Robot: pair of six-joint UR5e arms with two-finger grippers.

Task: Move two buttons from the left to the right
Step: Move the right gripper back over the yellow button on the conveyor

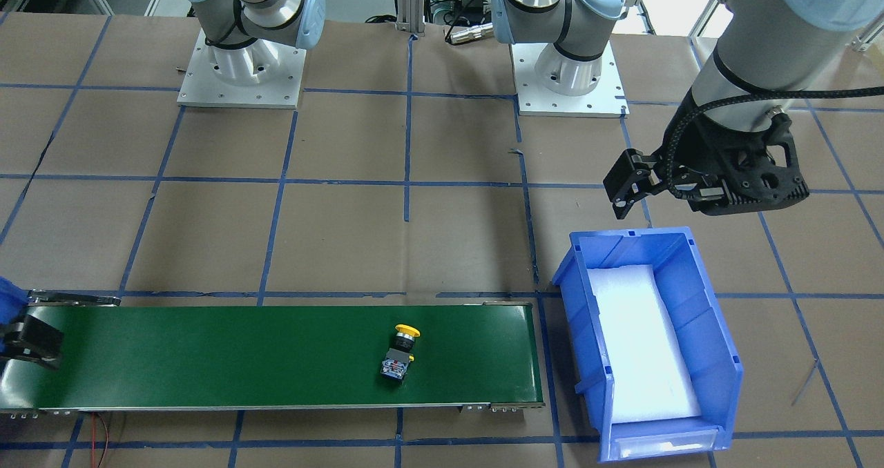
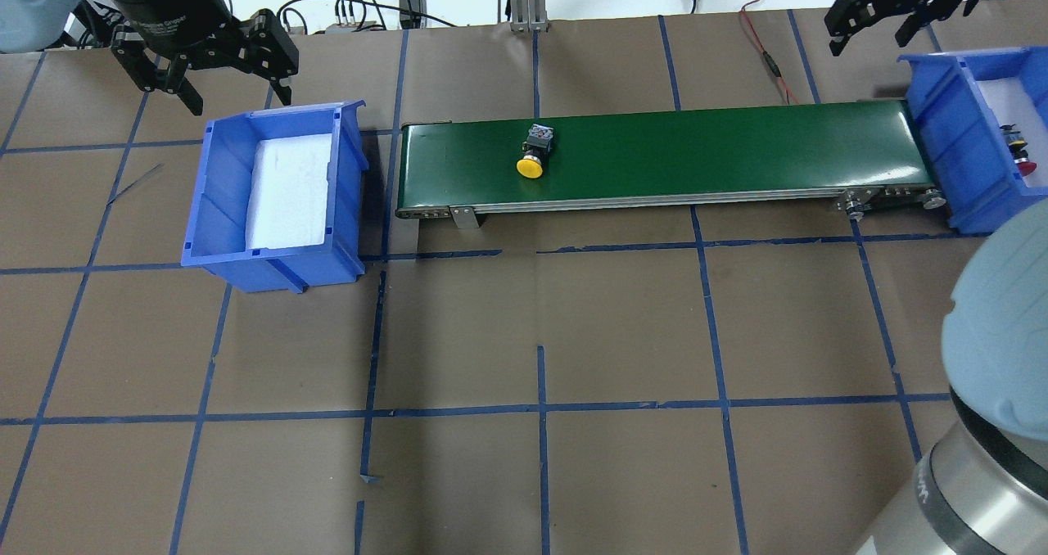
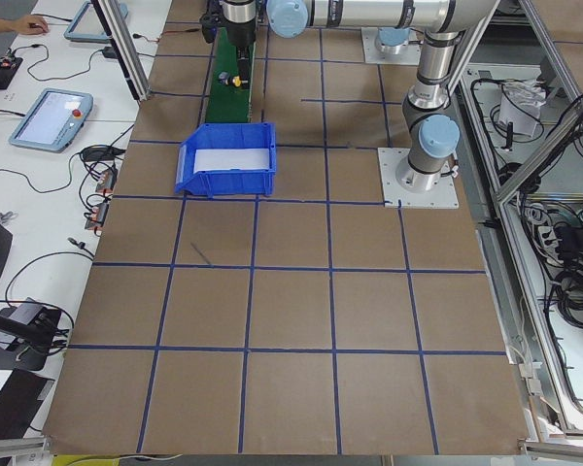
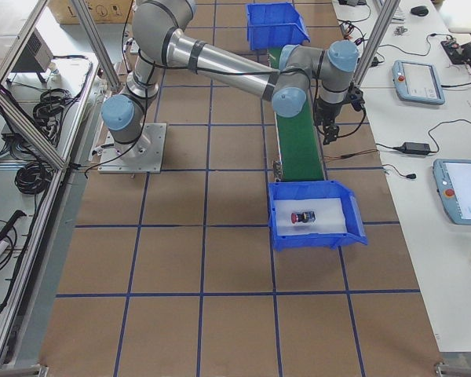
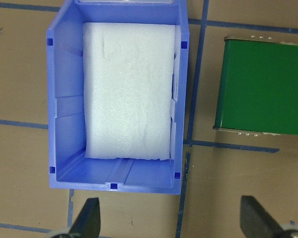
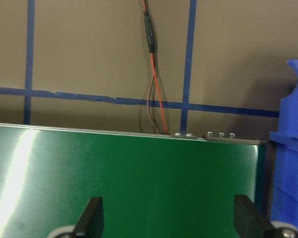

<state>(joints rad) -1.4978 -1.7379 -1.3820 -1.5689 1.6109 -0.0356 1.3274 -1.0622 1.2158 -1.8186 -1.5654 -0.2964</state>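
The yellow button (image 1: 399,354) lies on its side on the green conveyor belt (image 1: 207,357), near the belt's left end in the overhead view (image 2: 534,152). The red button (image 2: 1018,147) lies in the blue bin (image 2: 950,146) at the belt's right end and also shows in the exterior right view (image 4: 302,217). My left gripper (image 2: 236,88) is open and empty, hovering behind the left blue bin (image 2: 205,203), which holds only white foam (image 5: 126,89). My right gripper (image 2: 876,31) is open and empty, above the belt's far edge near the right bin (image 6: 293,148).
A red wire (image 6: 156,89) runs on the table behind the belt's right end. The two arm bases (image 1: 242,74) (image 1: 570,74) stand on the robot's side of the table. Brown table with blue tape lines lies in front of the belt.
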